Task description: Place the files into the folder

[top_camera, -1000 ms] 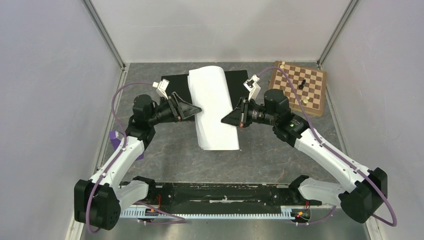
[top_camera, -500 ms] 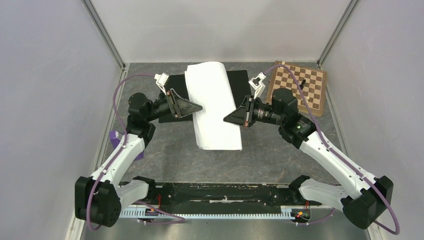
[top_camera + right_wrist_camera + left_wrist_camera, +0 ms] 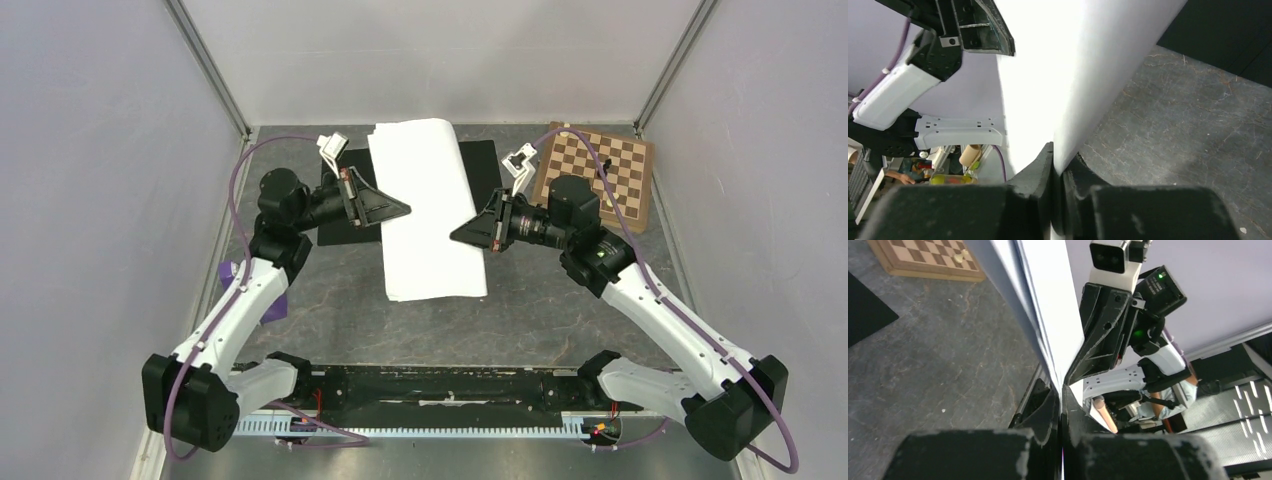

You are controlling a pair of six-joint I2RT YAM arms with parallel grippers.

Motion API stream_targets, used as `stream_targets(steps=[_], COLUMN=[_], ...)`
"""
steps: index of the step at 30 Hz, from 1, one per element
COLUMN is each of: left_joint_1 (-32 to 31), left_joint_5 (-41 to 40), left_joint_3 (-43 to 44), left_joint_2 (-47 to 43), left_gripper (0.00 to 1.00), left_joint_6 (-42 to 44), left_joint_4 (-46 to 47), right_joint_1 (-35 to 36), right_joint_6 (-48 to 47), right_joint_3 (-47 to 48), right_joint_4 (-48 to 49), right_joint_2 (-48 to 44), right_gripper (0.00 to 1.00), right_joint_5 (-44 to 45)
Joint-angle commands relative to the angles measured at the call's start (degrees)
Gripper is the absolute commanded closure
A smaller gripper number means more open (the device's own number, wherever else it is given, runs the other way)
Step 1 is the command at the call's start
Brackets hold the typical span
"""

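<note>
The files are a stack of white sheets held up between both arms, their far end curling over the folder, which lies open with its black inner faces up. My left gripper is shut on the sheets' left edge; in the left wrist view its jaws pinch the files. My right gripper is shut on the right edge, and in the right wrist view the files rise from between its fingers. The sheets hide the folder's middle.
A wooden chessboard with a few pieces lies at the back right, just behind the right wrist. A small purple object sits by the left wall. Grey walls and metal rails close in the stone-patterned table.
My left gripper has closed onto the sheets' left edge. The stack has shifted slightly back and left over the folder, with both wrists moving slightly right.
</note>
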Motion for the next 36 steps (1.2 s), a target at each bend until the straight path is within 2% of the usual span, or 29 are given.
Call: stream_targets(steps=[1,2,3,4,7,9,11,15,19,21,23,26,29,30,32,36], left_joint_1=[-4.4,-5.5,-6.6,-7.7,-9.0,-9.4,-10.5,-14.7,-21.1,-22.7,-21.4,-15.6,-11.8,-11.9,-12.8,-16.2], left_joint_5=[-8.0,-9.8,-11.7,-14.4,-17.5,-18.2,-18.2,-18.8,-19.0,-17.0,-14.4,-14.2,-19.0,-23.0,-29.9,-43.3], left_joint_3=[11.2,13.6,16.0,18.0,25.0,29.2,32.2,41.4,52.1,54.7,50.8,39.6,27.2,24.6,19.5,18.5], left_joint_2=[1.0,1.6,1.9,2.0,3.8,6.0,8.1,14.2,22.1,25.1,25.4,24.3,26.1,28.2,32.3,39.5], left_gripper=[0.98,0.98,0.98,0.98,0.98,0.98,0.98,0.98,0.98,0.98,0.98,0.98,0.98,0.98,0.98,0.98], left_joint_6=[19.1,20.8,21.8,21.9,19.7,17.4,13.9,11.4,11.4,10.2,5.3,2.3,8.8,13.1,17.2,22.6], left_joint_4=[-29.3,-34.0,-36.4,-38.5,-41.2,-41.2,-39.4,-37.8,-37.7,-34.9,-26.4,-24.0,-33.8,-39.2,-42.9,-48.9], right_joint_1=[-0.2,-0.3,-0.5,-0.9,-3.1,-6.7,-11.4,-22.9,-30.9,-33.9,-36.1,-37.2,-37.2,-37.1,-36.7,-33.6], right_joint_6=[-4.5,-5.8,-7.0,-7.8,-9.7,-9.3,-5.8,6.7,10.0,10.7,11.2,8.6,3.0,1.7,0.7,-3.7], right_joint_3=[0.6,0.5,0.4,0.4,1.2,1.0,-1.6,-8.2,-10.2,-12.0,-14.3,-16.7,-16.9,-18.0,-20.9,-24.2], right_joint_4=[2.0,1.7,1.6,1.6,1.9,4.1,10.5,24.0,24.5,24.4,25.2,22.4,14.1,13.2,13.8,12.2], right_joint_2=[-0.4,-0.3,-0.1,0.3,1.2,1.3,1.1,2.5,5.5,5.6,4.8,2.7,1.1,0.5,-0.5,-0.7], right_gripper=[0.74,0.57,0.35,0.22,0.02,0.02,0.02,0.02,0.02,0.02,0.02,0.02,0.02,0.02,0.02,0.02], right_joint_5=[1.0,2.2,3.1,3.5,5.5,5.4,2.9,-3.3,-3.6,-2.8,-1.8,1.9,7.6,9.3,10.5,13.4])
